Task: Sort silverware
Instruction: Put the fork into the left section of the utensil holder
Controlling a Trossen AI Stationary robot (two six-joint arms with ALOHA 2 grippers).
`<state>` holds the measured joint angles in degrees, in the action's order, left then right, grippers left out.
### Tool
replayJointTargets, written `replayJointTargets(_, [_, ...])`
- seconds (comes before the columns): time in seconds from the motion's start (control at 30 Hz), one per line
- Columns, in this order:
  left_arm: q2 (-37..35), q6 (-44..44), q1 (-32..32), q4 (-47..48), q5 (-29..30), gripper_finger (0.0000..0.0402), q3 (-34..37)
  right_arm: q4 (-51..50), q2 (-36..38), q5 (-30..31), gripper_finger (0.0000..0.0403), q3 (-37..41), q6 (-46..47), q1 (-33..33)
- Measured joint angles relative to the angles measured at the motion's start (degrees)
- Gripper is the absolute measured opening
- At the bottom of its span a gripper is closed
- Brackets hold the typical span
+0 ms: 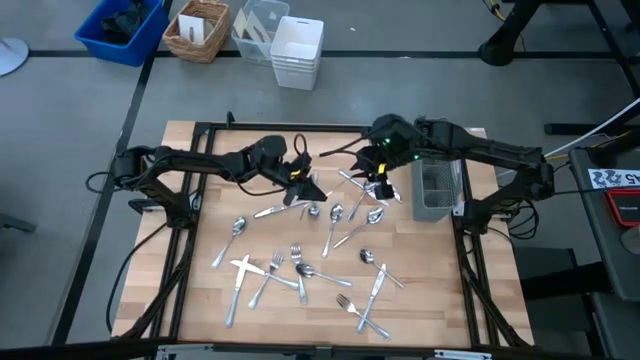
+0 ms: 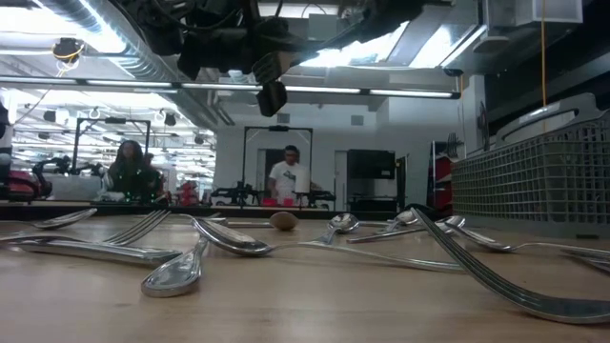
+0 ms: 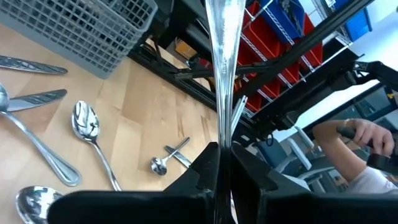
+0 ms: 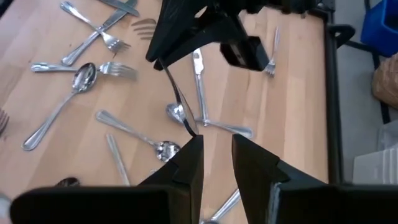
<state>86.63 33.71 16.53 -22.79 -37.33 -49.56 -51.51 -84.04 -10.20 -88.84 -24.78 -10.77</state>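
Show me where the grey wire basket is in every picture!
High view: basket at the table's right edge.
Low view: basket filling the right side.
Left wrist view: basket beyond the spoons lying on the table.
Right wrist view: not in it.
Shared landmark: the wooden table, in all four.

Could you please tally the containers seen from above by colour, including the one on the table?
Blue bin: 1
Tan wicker basket: 1
Clear container: 1
White bin: 1
Grey mesh caddy, on the table: 1
Total: 5
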Motion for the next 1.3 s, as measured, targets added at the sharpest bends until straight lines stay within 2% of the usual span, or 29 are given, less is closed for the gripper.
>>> replayJointTargets(0.33, [-0.04, -0.71, -1.57, -0.32, 0.27, 0.0017, 0.0, -5.05, -0.1, 1.47, 0.0088, 0.02, 0.57, 0.8])
replayJointTargets(0.77, [-0.04, -1.68, -1.55, -0.31, -0.02, 0.0017, 0.0, 1.87, -2.13, 1.68, 0.0088, 0.02, 0.58, 1.43])
replayJointTargets(1.3, [-0.04, -2.7, -1.57, -0.24, 0.08, 0.0017, 0.0, 2.39, -3.66, -7.47, 0.0088, 0.02, 0.51, 1.45])
